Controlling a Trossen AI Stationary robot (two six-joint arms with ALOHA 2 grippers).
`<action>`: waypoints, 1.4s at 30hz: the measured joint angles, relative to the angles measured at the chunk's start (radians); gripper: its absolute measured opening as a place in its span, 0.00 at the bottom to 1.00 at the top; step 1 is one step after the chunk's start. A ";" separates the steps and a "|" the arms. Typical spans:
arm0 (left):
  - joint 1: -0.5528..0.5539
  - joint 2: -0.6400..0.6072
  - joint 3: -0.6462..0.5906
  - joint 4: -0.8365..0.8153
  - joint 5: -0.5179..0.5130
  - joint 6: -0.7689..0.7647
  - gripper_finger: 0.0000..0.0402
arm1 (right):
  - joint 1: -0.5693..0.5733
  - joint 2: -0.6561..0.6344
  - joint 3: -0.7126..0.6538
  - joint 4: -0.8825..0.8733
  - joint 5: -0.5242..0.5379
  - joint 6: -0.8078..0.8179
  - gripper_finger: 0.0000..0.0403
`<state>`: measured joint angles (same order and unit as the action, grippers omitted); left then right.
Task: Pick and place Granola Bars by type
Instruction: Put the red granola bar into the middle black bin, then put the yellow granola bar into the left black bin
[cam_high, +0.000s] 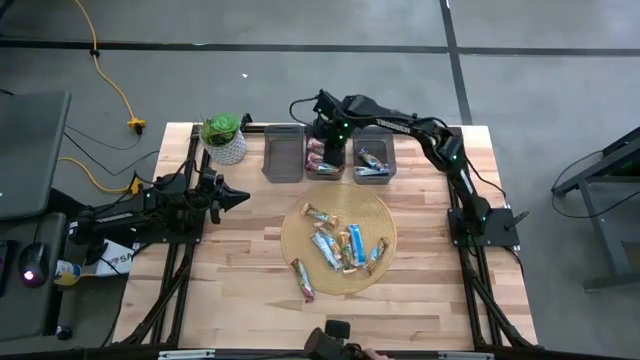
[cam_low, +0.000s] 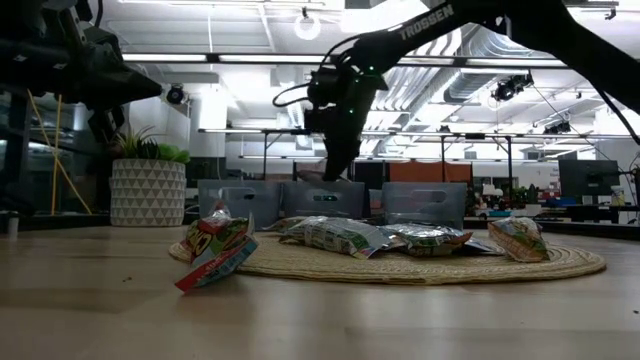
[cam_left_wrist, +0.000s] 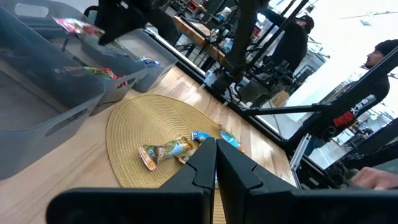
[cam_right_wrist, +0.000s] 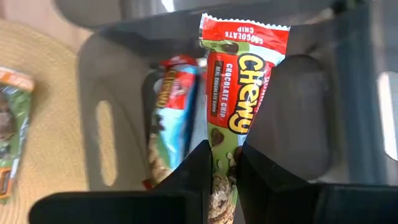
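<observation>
Placing step, judged from the frames: one bar is over its bin and not yet let go.

Right gripper (cam_right_wrist: 222, 163), nearest in its wrist view: jaws clamped on the lower end of a red-and-green Chewy bar (cam_right_wrist: 239, 93), which stands out ahead of the fingertips over the middle bin (cam_high: 325, 172). That bin is the landmark. Inside it, directly beyond the held bar, lie other bars (cam_right_wrist: 171, 112), one with a red-and-blue wrapper.

In the high view the right gripper (cam_high: 322, 138) hangs over the middle bin. An empty-looking bin (cam_high: 283, 155) stands just left of it; the bin on its right (cam_high: 373, 160) holds blue bars.

The mat (cam_high: 372, 222), just in front of the middle bin, carries the unsorted bars (cam_high: 335, 245); one bar (cam_high: 303, 279) lies at the mat's near edge.

Next move, as a judgement: lower a little, part the jaws, release among like bars.

Left gripper (cam_high: 238, 197) waits left of the mat, jaws closed, empty.
</observation>
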<state>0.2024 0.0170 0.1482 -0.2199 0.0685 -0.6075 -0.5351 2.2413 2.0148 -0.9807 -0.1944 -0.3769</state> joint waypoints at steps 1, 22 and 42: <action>0.000 0.000 0.000 0.000 0.000 0.000 0.02 | 0.006 0.003 0.000 -0.002 -0.002 -0.009 0.12; 0.000 0.000 0.000 0.000 0.001 0.000 0.02 | 0.040 0.005 0.000 0.000 0.008 -0.007 0.16; 0.000 0.000 0.000 -0.001 0.010 -0.010 0.02 | 0.060 -0.144 -0.002 0.044 0.047 0.066 0.44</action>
<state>0.2024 0.0171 0.1480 -0.2206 0.0780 -0.6178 -0.4750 2.0969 2.0132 -0.9363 -0.1474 -0.3107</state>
